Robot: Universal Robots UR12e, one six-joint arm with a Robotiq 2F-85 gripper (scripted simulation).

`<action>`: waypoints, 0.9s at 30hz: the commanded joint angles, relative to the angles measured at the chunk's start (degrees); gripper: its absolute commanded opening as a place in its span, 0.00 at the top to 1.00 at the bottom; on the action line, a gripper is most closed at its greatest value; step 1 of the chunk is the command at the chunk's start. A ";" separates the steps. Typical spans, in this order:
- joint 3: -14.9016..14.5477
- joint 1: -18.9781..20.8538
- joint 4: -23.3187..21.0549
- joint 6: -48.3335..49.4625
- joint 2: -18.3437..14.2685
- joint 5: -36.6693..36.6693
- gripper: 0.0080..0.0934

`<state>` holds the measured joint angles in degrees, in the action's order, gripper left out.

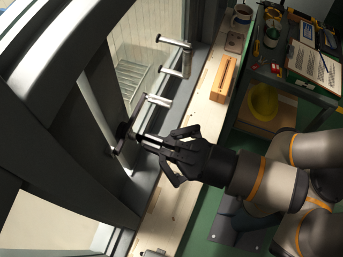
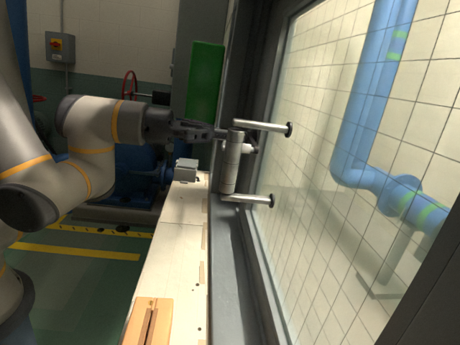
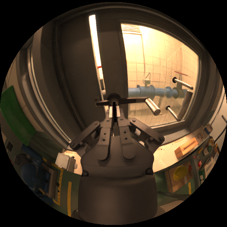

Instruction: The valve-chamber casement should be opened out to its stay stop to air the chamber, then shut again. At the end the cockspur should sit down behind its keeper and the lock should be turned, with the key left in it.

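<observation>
My gripper (image 1: 142, 141) (image 3: 114, 110) is closed on the key (image 3: 114, 105). The key sticks out of the lock at the hub (image 1: 123, 132) of the cockspur handle on the casement's stile. The cockspur (image 1: 138, 108) (image 3: 135, 101) is a dark lever with a silver grip (image 1: 160, 100) (image 3: 152, 106). It lies level across the stile in the wrist camera, grip towards the glass. The grey-framed casement (image 1: 133, 63) has clear glass (image 2: 353, 167). In the second side camera my fingers (image 2: 217, 131) are partly hidden behind a silver post.
The sill bench (image 1: 194, 116) runs under the window. A silver pull handle with two bars (image 1: 186, 59) (image 2: 234, 163) is fixed to the window. An orange slotted block (image 1: 223, 78) lies on the bench. A cluttered trolley (image 1: 293, 49) stands to the right.
</observation>
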<state>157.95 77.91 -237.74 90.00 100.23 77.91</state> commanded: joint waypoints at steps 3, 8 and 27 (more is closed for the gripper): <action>-0.10 0.04 -0.05 0.00 -0.09 0.04 1.00; -0.19 0.09 -0.10 0.00 -0.23 0.09 1.00; -0.51 0.24 -0.22 0.00 -0.68 0.25 1.00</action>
<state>157.51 78.17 -238.00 90.00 99.55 78.16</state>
